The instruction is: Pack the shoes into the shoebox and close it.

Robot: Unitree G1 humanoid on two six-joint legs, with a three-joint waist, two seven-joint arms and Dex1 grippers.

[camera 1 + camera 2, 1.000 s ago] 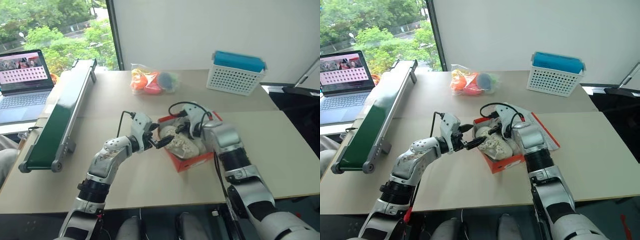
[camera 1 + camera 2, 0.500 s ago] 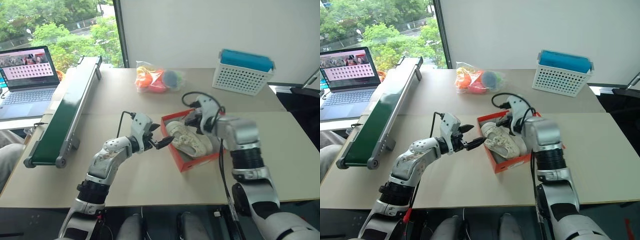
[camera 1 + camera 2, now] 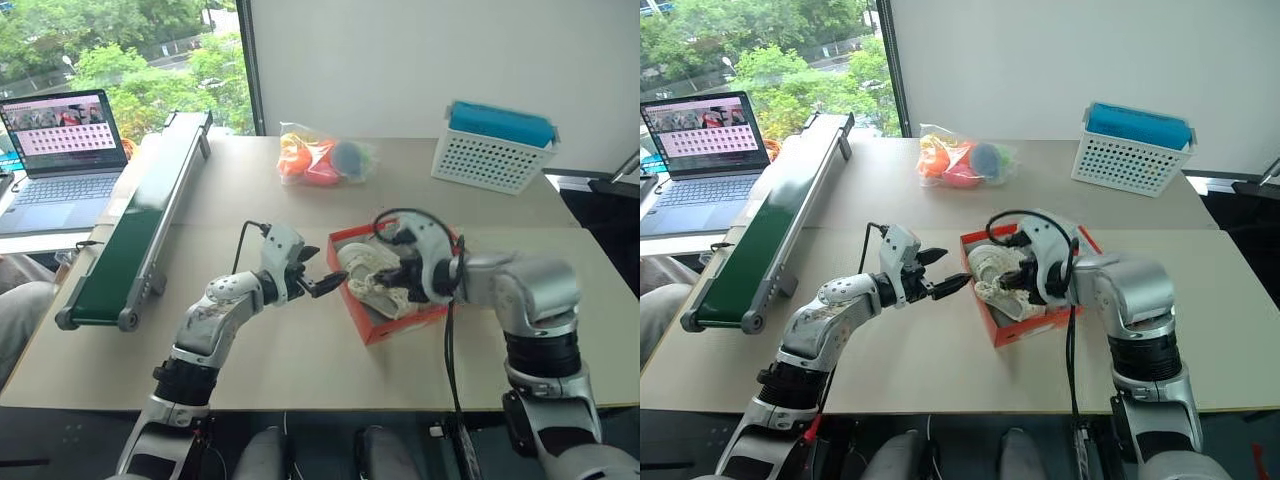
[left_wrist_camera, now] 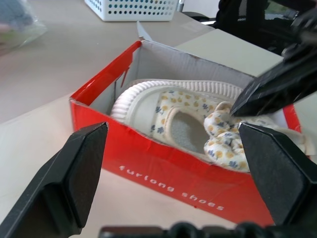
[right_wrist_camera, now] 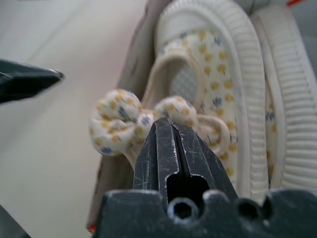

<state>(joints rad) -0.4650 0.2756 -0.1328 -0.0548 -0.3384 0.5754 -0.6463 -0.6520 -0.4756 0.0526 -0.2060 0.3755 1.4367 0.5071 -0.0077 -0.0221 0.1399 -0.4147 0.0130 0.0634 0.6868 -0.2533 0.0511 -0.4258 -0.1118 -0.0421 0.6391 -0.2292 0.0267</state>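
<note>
1. The shoes (image 4: 178, 124), a pair of cream fabric slip-ons printed with small yellow and blue flowers, with ribbed white rubber soles and a fabric bow (image 5: 143, 119) at the front, lie side by side inside the shoebox (image 3: 385, 320), a red-orange cardboard box with white lettering on its side and a pale lining. They differ from plain perforated clogs; no round holes show on them.

2. The shoebox stands open near the middle of the table (image 3: 300, 360), a pale beige flat surface, somewhat toward its front edge. Its lid is not over the shoes; where the lid lies I cannot tell.

3. The right gripper (image 3: 1025, 275) reaches into the box, its black fingers pressed together at the bow of one shoe; whether they pinch fabric is not clear.

4. The left gripper (image 3: 322, 270) hovers just beside the box's left wall, fingers spread wide, holding nothing.

5. Judged from this, packing looks essentially done. Left to do: perhaps settle the shoes, draw the right arm out, then close the lid.

6. Farther off, toward the table's far edge, sit a clear bag of colourful toys (image 3: 325, 160) and a white perforated basket with a blue top (image 3: 495, 145). A green conveyor belt (image 3: 130, 240) runs along the left edge, with an open laptop (image 3: 60, 150) beyond it.
</note>
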